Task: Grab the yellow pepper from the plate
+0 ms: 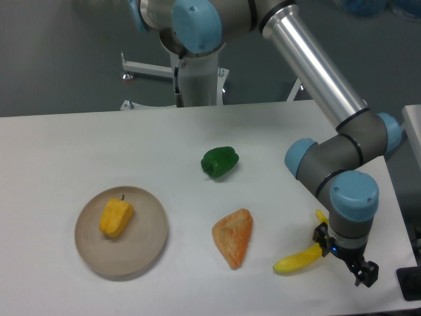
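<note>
The yellow pepper [116, 217] is a small blocky yellow-orange piece with a thin dark stem. It lies on the left half of the round beige plate [141, 247] at the front left of the table. My gripper [365, 272] hangs far off at the front right, low over the table and pointing down. It is nowhere near the plate. Its black fingers [368, 275] are small and partly hidden by the wrist, so the gap between them does not show. Nothing is visibly held in it.
A yellow banana [297, 261] lies just left of the gripper. An orange-tan wedge of bread [234, 237] sits in the middle front, and a green pepper [219, 161] behind it. The arm's base stands at the back edge.
</note>
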